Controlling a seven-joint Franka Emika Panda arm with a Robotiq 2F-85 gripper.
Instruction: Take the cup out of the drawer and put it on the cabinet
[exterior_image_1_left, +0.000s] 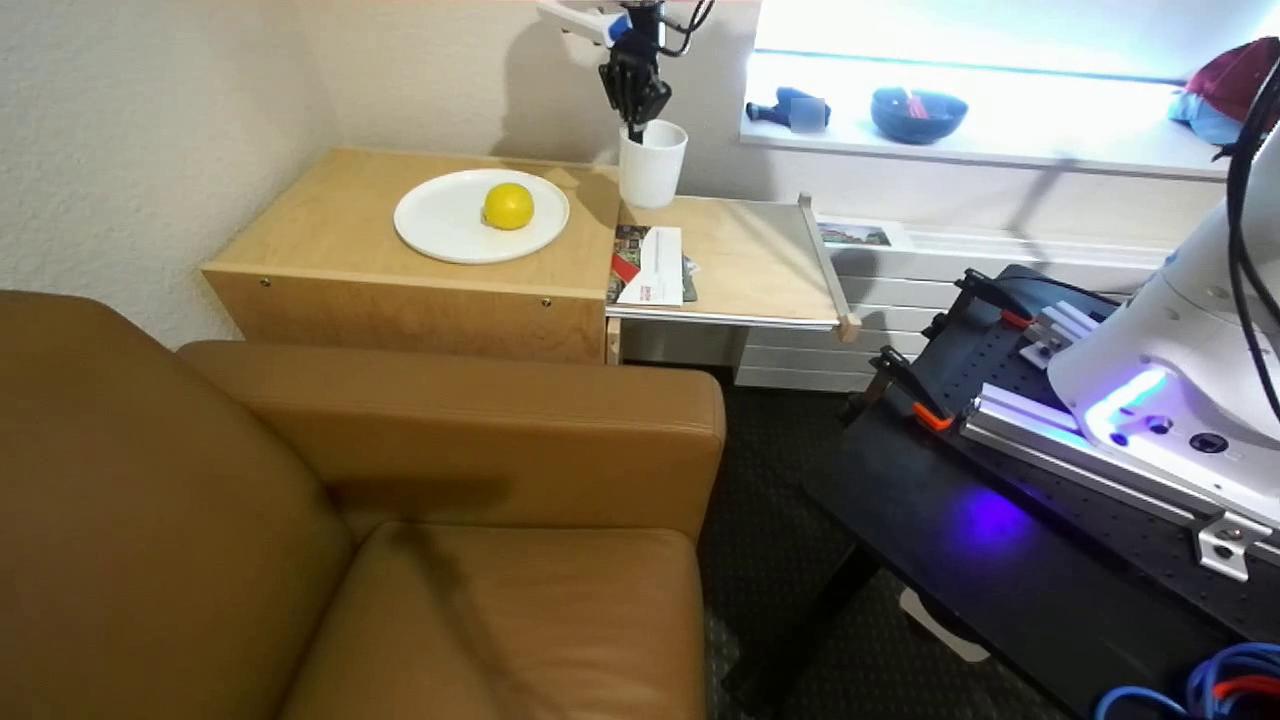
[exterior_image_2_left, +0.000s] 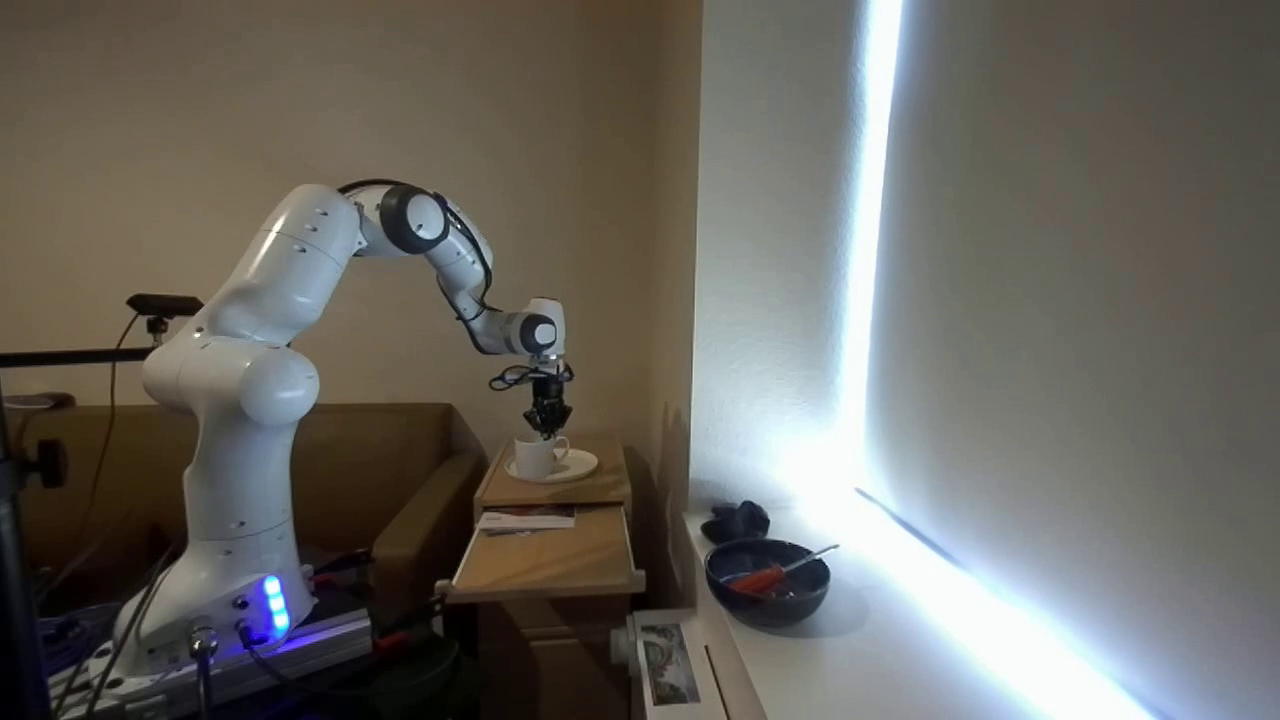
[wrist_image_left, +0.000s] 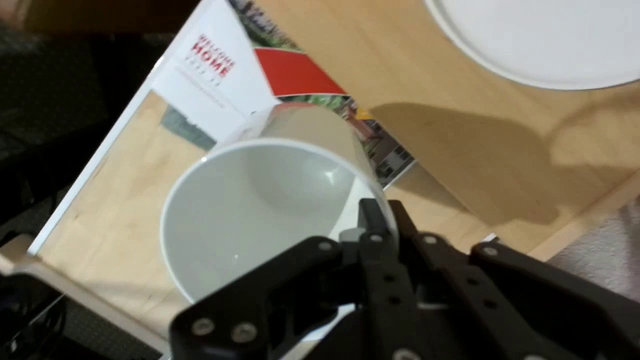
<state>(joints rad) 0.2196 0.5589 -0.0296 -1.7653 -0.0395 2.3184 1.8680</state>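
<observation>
Pale wall (exterior_image_1_left: 430, 80) behind, as I stand facing it. Left: the cabinet (exterior_image_1_left: 320, 220), its top bearing a white plate (exterior_image_1_left: 435, 215) with a yellow fruit (exterior_image_1_left: 509, 206); the cup is not yet set down here, so carrying across, lowering and release remain, as I judge it. Centre: the gripper (wrist_image_left: 386, 215), its fingers pinched together on the wall of the cup (exterior_image_1_left: 652, 170) at the rim, one inside, one outside. Held aloft over the drawer, near its seam with the cabinet, the cup looks fully lifted out. Cup: plain white, glossy inside, near upright, with a loop handle (exterior_image_2_left: 567, 446). Right: the drawer (exterior_image_1_left: 755, 250), pulled out, holding printed papers (exterior_image_1_left: 655, 265).
</observation>
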